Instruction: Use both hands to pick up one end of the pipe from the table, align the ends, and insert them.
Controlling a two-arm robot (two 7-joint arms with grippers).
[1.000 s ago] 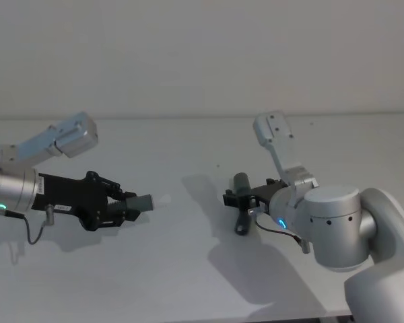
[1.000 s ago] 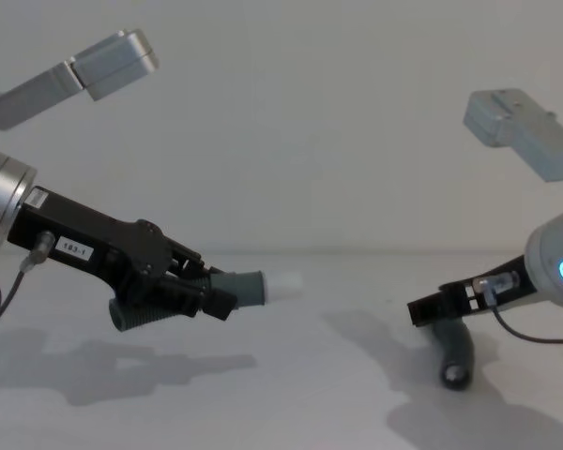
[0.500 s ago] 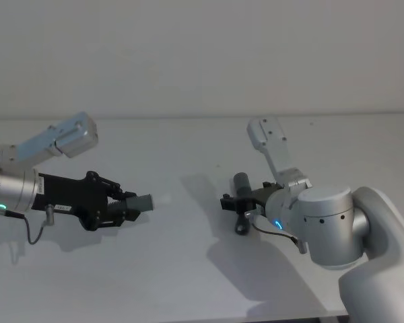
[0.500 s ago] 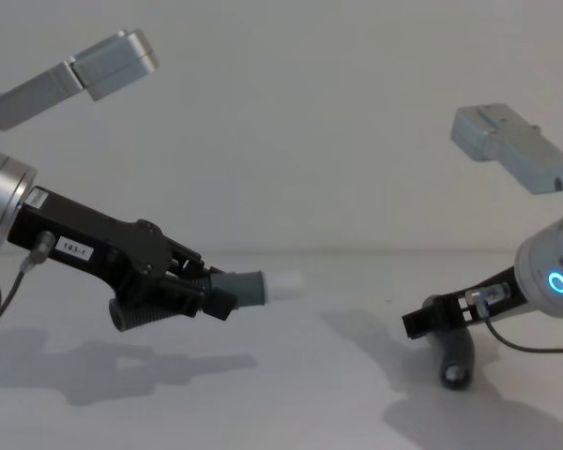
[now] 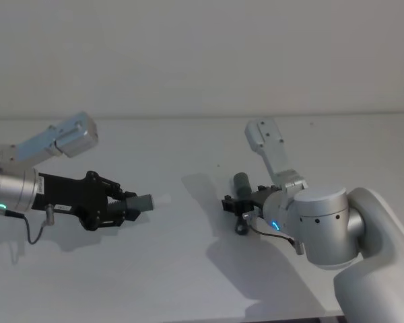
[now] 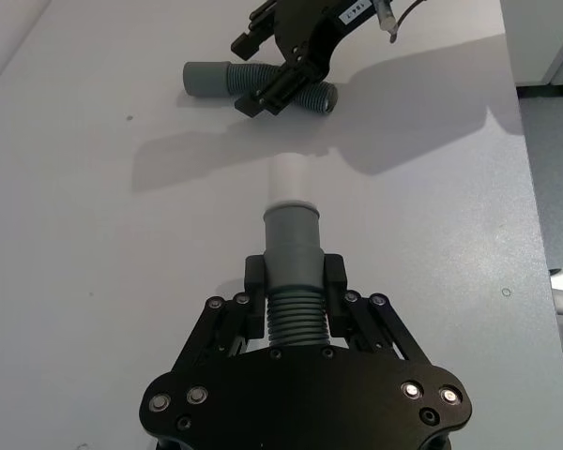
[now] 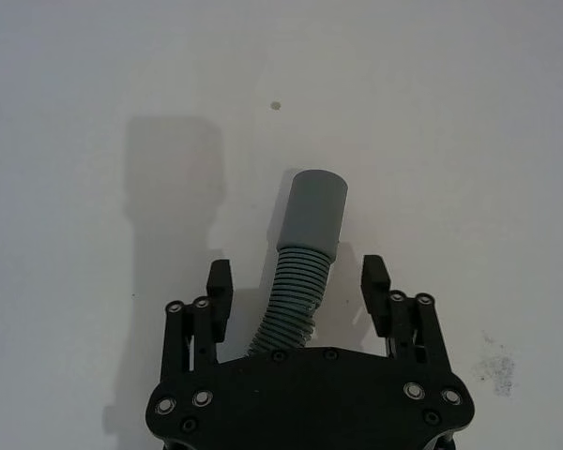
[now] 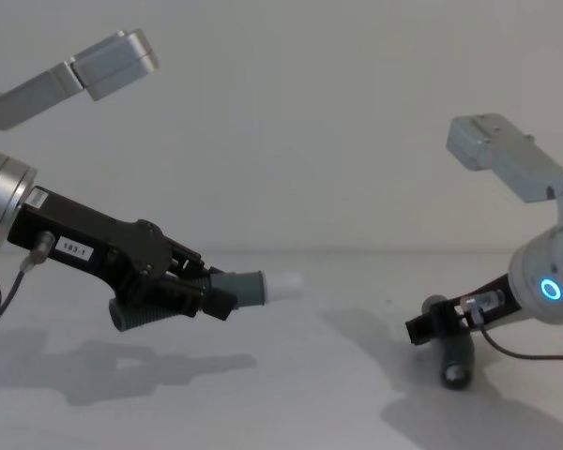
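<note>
Holding white-tipped pipe piece [image 5: 143, 202] by ribbed middle, left gripper [image 5: 124, 207] hangs above table [image 5: 188, 269], tip pointing right. Right gripper [image 7: 297, 274] wide, straddling grey cuffed piece [image 7: 314, 217] lying on table. Risk: off-centre closure rolls bent piece, leaving cuff misaligned with tip.

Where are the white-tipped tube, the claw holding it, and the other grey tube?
White-tipped tube [image 6: 289, 176]: left wrist view, its white tip.
Left gripper [image 6: 295, 277]: left wrist view, between its fingertips.
Other grey tube [image 7: 314, 214]: right wrist view, its smooth cuff.
</note>
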